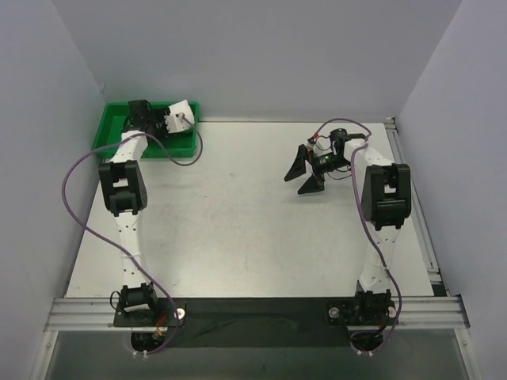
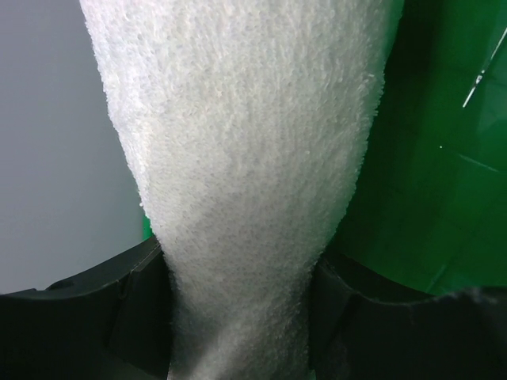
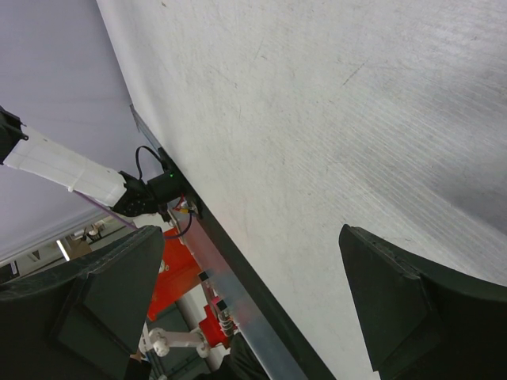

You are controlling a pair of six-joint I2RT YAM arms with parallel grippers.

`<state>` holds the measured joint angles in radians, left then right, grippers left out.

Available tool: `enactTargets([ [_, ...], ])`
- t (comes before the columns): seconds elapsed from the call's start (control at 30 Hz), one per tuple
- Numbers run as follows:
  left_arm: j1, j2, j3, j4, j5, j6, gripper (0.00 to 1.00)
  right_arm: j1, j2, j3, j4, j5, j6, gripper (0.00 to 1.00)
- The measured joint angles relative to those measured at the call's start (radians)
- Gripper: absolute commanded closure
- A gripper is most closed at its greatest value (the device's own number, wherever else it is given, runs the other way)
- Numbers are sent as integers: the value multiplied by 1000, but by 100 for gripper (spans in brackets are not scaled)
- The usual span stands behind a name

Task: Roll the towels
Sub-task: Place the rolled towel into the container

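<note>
Pinching towel (image 2: 253, 198), left fingers (image 2: 95, 317) seemingly over green tray (image 1: 111, 131), right fingers (image 3: 404, 301) spread above scuffed table (image 1: 238, 222), grey walls (image 1: 261, 55)

Inventory of the cell as I see it on my remote feeds:

1. Table (image 1: 238, 214): white matt top, with fine scratches and a few dark specks that show clearest in the right wrist view.
2. Back wall (image 1: 253, 55): plain, pale grey-lilac.
3. Left wall (image 1: 36, 158) and right wall (image 1: 471, 142): same finish, closing in the table on both sides.
4. Aluminium rail (image 1: 79, 313): runs along the near table edge, with a dark strip (image 1: 253, 317) at its middle.
5. Side rail (image 1: 415, 198): metal, along the table's right edge.
6. Red-orange frame parts (image 3: 170, 269): below the near edge; I cannot tell what they are.
7. Light: even and diffuse, with soft shadows.
</note>
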<state>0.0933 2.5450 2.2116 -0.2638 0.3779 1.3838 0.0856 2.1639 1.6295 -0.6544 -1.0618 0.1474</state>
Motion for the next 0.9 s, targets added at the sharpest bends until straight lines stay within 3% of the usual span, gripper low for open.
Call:
enactTargets([
  [0.3, 22, 26, 1, 2, 72, 53, 100, 0, 0, 0, 0, 1, 0, 0],
  [0.67, 65, 41, 30, -64, 198, 325, 97, 0, 0, -21, -1, 6, -2, 0],
  [0.7, 66, 47, 39, -69, 202, 343, 95, 0, 0, -23, 0, 7, -3, 0],
  [0.73, 66, 54, 49, -75, 205, 361, 84, 0, 0, -24, -1, 8, -4, 0],
  [0.83, 65, 71, 69, -85, 211, 402, 68, -1, 0, -25, -1, 10, -5, 0],
  [0.9, 64, 85, 88, -89, 217, 414, 62, -2, 0, -25, -1, 11, -7, 0],
])
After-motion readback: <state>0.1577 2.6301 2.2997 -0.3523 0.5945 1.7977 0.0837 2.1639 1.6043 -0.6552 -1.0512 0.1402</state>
